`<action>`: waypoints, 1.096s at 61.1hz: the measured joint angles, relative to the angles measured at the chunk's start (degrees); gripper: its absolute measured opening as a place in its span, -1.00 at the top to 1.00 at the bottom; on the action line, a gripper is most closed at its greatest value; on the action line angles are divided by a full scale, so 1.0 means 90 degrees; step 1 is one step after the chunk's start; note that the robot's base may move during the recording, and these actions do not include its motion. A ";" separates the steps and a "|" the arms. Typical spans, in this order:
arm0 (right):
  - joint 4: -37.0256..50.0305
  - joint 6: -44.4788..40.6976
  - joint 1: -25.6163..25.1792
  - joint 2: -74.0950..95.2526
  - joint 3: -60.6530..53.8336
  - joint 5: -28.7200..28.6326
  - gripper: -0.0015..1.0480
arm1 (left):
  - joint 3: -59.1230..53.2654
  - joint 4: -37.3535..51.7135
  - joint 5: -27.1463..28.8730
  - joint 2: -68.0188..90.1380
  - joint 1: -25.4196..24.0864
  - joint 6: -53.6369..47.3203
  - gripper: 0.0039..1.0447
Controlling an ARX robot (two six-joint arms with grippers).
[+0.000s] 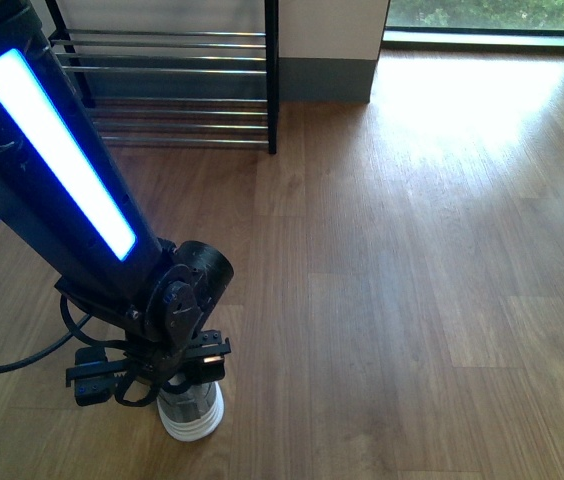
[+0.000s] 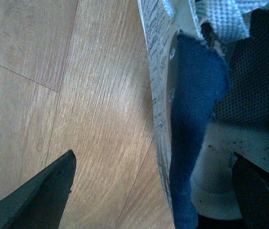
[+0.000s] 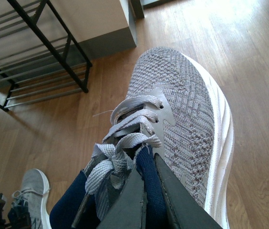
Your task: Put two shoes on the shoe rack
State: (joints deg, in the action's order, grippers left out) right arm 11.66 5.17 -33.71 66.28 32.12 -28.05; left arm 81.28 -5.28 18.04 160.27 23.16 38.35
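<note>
1. The right tool (image 3: 146, 164) is pressed together on the tongue and navy lining of a grey knit sneaker (image 3: 182, 105) with a white sole. Its fingers come in from the heel end, just behind the laces.
2. That gripped sneaker points its toe away from the tool, toward the skirting and the bright floor. I cannot tell whether its sole rests on the floor.
3. The left tool (image 2: 152, 162) stands apart. One dark finger (image 2: 44, 200) is over bare floor outside the other sneaker (image 1: 194, 415), and the second finger is over the inside of it. The sneaker's side wall and blue lining lie between the two, with no clamp on them visible.
4. In the front view this other sneaker sits on the floor directly under the left arm, with some of its grey upper and its white sole edge showing below the wrist.
5. The shoe rack (image 1: 271, 80) stands against the wall at the far left, well apart from the other sneaker. Its chrome rods run side to side and its black end post is nearest the open floor.
6. The wooden floor (image 1: 412, 280) between the left arm and the rack lies open, and so does the wide stretch to the right up to the window (image 1: 492, 15).
7. A black cable (image 1: 12, 360) loops low beside the left wrist, near the other sneaker.
</note>
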 joint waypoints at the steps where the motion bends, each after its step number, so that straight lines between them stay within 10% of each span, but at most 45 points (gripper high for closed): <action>1: 0.0000 -0.0002 0.0000 0.0000 0.0000 0.0002 0.97 | 0.0019 0.0000 0.0002 0.0017 0.0000 0.0002 -0.83; 7: 0.0000 0.0000 0.0000 0.0000 0.0000 0.0017 0.97 | 0.0170 -0.0010 0.0022 0.0138 0.0000 -0.0024 -0.81; 43: 0.0000 0.0000 0.0000 0.0000 0.0000 0.0002 0.97 | -0.0027 0.0199 0.0182 0.0002 0.0058 -0.0240 0.96; 67: 0.0000 0.0000 0.0000 0.0000 0.0000 -0.0005 0.97 | -0.2283 0.1826 0.0826 -0.2667 -0.0107 -0.2076 0.97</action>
State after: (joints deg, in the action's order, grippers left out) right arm 11.66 5.17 -33.71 66.28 32.12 -28.10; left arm 60.73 11.16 25.47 136.27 22.20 19.66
